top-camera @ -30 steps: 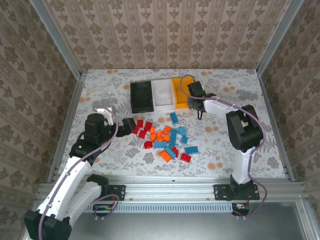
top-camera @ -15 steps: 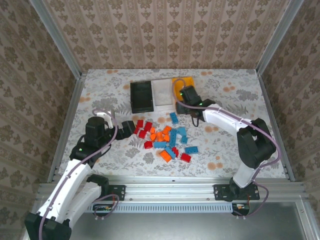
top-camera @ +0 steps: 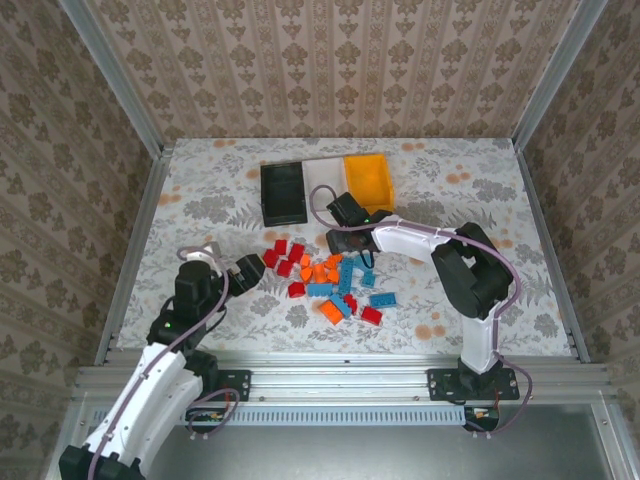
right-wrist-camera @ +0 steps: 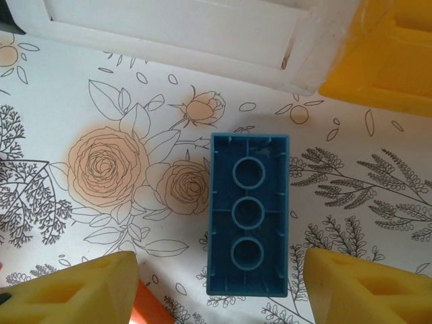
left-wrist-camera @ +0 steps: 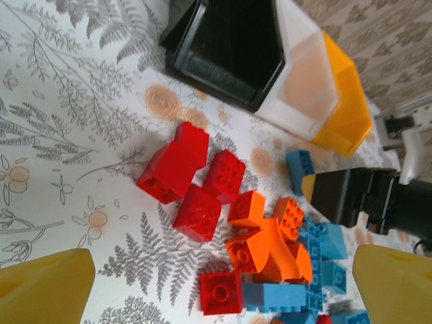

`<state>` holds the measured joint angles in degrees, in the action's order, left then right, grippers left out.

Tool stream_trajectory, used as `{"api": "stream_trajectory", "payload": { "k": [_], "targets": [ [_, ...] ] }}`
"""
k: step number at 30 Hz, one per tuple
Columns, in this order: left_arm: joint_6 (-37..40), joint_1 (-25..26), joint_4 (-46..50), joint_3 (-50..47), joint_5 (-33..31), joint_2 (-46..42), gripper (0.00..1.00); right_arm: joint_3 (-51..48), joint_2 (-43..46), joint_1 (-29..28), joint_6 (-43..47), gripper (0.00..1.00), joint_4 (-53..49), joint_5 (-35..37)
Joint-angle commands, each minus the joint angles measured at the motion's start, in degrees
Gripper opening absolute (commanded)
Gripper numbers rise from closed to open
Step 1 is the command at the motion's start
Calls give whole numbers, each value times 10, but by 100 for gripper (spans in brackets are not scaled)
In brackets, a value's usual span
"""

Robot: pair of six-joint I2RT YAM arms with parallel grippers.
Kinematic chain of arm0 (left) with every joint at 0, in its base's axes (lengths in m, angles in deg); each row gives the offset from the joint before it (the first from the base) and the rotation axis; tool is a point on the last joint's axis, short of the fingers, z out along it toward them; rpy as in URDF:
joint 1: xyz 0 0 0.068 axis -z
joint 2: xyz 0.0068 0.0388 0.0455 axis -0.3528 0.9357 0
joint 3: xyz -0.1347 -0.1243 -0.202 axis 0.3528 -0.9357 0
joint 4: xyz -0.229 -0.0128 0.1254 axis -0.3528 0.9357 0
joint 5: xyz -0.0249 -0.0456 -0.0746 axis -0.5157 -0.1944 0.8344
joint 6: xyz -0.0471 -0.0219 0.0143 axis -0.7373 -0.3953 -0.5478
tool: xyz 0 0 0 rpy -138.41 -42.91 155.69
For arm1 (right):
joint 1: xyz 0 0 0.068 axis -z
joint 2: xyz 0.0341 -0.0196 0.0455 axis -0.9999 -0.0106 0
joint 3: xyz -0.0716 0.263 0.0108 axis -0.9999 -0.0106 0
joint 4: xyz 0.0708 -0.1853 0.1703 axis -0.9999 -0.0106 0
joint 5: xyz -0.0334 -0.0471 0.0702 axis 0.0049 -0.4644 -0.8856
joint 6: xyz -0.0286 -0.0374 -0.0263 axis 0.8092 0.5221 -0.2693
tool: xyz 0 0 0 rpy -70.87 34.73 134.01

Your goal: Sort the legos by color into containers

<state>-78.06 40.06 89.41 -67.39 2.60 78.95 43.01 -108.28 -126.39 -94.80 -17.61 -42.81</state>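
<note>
Floral-printed worktop (top-camera: pixel 200 190), top camera: we list three containers in a row at the far side, namely the black bin (top-camera: pixel 283 193), the white bin (top-camera: pixel 322 178) and the orange-yellow bin (top-camera: pixel 367 180). Loose legos (top-camera: pixel 325 278) in red, orange and blue lie clustered on the worktop, nearer than the bins. The left gripper (top-camera: pixel 255 268) is held well up just left of the red pieces, jaws spread wide, carrying nothing. The right gripper (top-camera: pixel 347 243) hangs over the far edge of the cluster, just in front of the white bin.

Left wrist camera: we note the left gripper (left-wrist-camera: pixel 219 290), its yellow fingertips (left-wrist-camera: pixel 44 287) in the two lower corners, far apart and empty. Ahead of them lie red bricks (left-wrist-camera: pixel 179 165), orange bricks (left-wrist-camera: pixel 266 239) and blue bricks (left-wrist-camera: pixel 317 250), bunched together. All three bins stand beyond.

Right wrist camera: one blue brick (right-wrist-camera: pixel 248 212) lies hollow side up on the worktop, three round tubes showing. The right gripper is partly spread, one yellow finger to each side of the brick, neither touching it. The white bin's wall stands just beyond the brick.
</note>
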Motion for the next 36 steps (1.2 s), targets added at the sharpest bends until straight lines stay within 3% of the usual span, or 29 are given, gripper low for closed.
{"api": "stream_trajectory", "payload": {
  "k": [1,8,19,25,30,36],
  "targets": [
    [-21,-5,-15,-11,-22,-25,100,13,-6,5,8,67,-11,25],
    [-28,-8,-22,-12,-13,-1,100,52,-61,13,11,54,-19,29],
    [-37,-8,-46,-5,0,47,100,47,-56,23,13,31,0,28],
    [-49,-7,-90,5,51,79,100,19,24,23,12,30,21,14],
    [-81,-6,-151,29,92,166,100,29,53,51,13,30,27,9],
    [-128,-7,-70,203,158,304,100,102,1,118,5,29,3,-2]
  ]
}}
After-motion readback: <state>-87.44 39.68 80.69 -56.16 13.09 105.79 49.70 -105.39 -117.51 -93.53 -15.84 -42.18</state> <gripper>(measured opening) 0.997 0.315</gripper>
